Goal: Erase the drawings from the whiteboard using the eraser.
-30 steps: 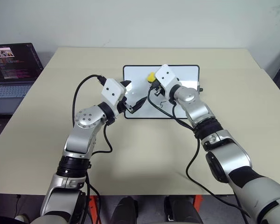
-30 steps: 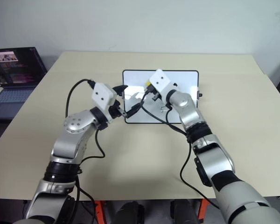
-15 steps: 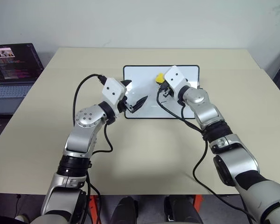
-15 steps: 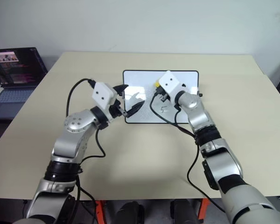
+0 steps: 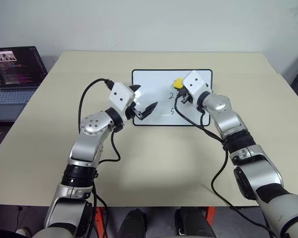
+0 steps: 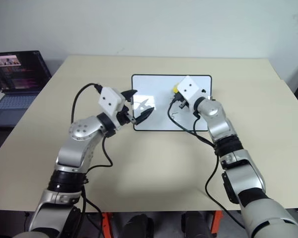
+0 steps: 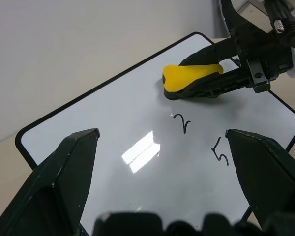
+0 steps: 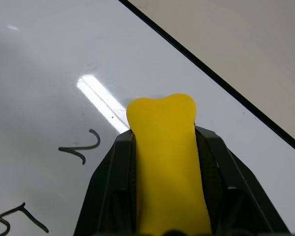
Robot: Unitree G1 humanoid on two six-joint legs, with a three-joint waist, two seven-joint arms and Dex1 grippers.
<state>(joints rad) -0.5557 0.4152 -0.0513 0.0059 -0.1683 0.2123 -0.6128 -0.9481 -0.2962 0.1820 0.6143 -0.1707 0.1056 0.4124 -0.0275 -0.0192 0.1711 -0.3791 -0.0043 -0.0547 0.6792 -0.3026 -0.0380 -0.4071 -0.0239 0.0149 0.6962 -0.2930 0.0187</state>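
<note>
- Whiteboard (image 5: 154, 101) lies on the worktop (image 5: 154, 163) – "2" (image 7: 183, 123) and "5" (image 7: 220, 152) remain
- Right fingers (image 8: 214, 162) pinch the eraser (image 7: 189, 78) by the "2"
- Left fingers (image 7: 64, 182) spread over the board's left edge
- Laptop (image 5: 12, 79) far left

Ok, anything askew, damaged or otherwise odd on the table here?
Nothing stands out. The whiteboard lies flat and square on the table, the right tool grips the eraser on it, and only a "2" and "5" remain.
</note>
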